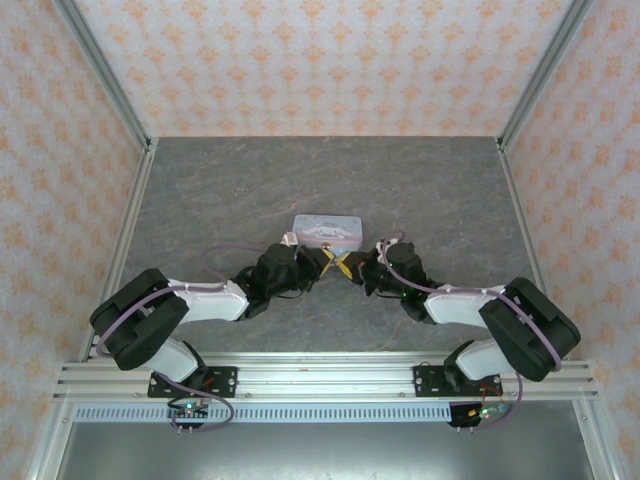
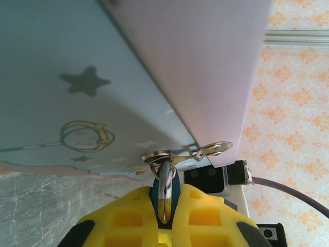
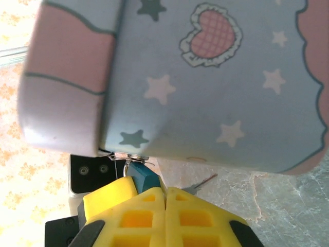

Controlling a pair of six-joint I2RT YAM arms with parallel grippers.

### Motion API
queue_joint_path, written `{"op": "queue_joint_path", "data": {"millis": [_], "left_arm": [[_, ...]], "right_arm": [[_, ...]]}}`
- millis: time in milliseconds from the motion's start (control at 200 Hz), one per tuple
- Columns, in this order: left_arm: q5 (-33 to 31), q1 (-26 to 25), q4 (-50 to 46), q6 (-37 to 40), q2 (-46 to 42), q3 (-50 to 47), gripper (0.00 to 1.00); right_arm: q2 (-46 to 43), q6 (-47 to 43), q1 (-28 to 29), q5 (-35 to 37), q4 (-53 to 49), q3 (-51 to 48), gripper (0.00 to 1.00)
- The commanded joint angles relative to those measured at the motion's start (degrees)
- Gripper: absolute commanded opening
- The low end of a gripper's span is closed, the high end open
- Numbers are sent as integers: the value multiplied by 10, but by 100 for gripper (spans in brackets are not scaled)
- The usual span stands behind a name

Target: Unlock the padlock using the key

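Found the left end effector clenched on the padlock: blue-green body pinched between the yellow fingers, silver shackle pointing straight ahead of the tips. Traced the shackle to a metal hasp directly ahead, fixed at the edge of the tin box. Found the right end effector closed tight, yellow pads pressed together along a thin seam. Noted the padlock again just past those tips, slightly to one side, touching one pad. Noted a slender grey shaft, taken for the key, projecting ahead and to the other side of the tips; cannot tell whether gripped. From overhead, saw both end effectors meeting tip to tip over the grey surface, with the tin box immediately beyond them.
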Motion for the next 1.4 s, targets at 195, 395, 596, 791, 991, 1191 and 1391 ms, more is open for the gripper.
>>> {"op": "queue_joint_path", "data": {"millis": [195,395,596,791,991,1191,1391], "left_arm": [[13,-15,41,4,11,16,0],[25,-22,87,-15,37,14,0],[17,-22,54,-15,29,14,0],[-18,-6,-34,12,-5,7,0],[-5,16,-48,32,-11,16,0],[16,30,-79,60,-16,31,0],[43,42,-110,80,-29,41,0]], "right_arm": [[26,22,6,1,43,37,0],[58,39,6,-4,95,49,0],[50,14,6,-4,62,51,7],[-13,-43,5,4,-57,33,43],[-94,-120,-6,-17,-217,11,59],[-174,-278,-15,-4,-427,60,59],[-176,-532,4,73,-609,179,48]]}}
